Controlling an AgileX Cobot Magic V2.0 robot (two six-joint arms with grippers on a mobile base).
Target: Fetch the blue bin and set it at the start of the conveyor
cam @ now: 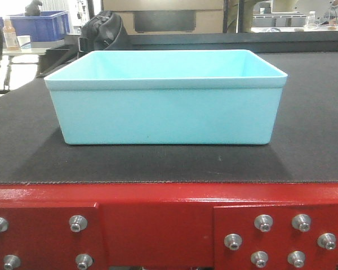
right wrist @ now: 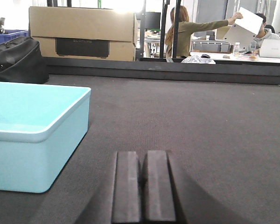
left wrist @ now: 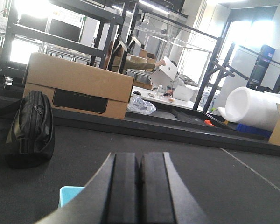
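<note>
The blue bin point(cam: 166, 101) sits empty and upright on the conveyor start point(cam: 304, 140), to the left of the right gripper point(right wrist: 143, 186) and ahead of the left gripper point(left wrist: 140, 186), both closed on nothing. A careless arm swing could nudge it. Behind the dark belt: a cardboard box point(right wrist: 81, 32) and a black bag point(left wrist: 32, 126).

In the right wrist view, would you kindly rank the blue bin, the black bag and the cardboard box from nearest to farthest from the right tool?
1. The blue bin, just left of the shut right tool, on the belt.
2. The black bag, farther back on the left, at the belt's far edge.
3. The cardboard box, behind the bag, beyond the belt.
</note>
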